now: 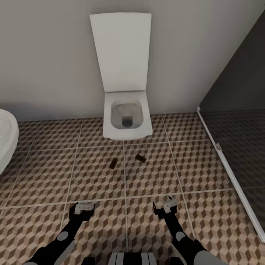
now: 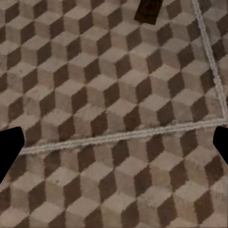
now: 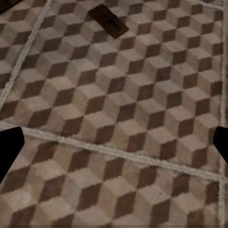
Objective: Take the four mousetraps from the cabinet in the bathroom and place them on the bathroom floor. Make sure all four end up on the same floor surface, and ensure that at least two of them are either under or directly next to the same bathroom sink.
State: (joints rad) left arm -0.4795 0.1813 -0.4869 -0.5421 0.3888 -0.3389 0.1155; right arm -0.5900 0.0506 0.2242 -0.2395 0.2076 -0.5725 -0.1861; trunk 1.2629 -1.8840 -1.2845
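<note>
Mousetraps, two, (image 1: 113, 163) (image 1: 140, 158) lie on floor (image 1: 206, 165) at twelve o'clock by toilet (image 1: 127, 121); both grippers' (image 1: 84, 209) (image 1: 165, 208) fingers open, empty; two remain.

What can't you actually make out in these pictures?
- Left mousetrap: cut off by the picture's edge in the left wrist view.
- Both mousetraps' wire parts: too small in the head view; blurred on the right mousetrap.
- White rounded fixture: cropped by the head view's edge.
- Behind the dark glass panel: murky.
</note>
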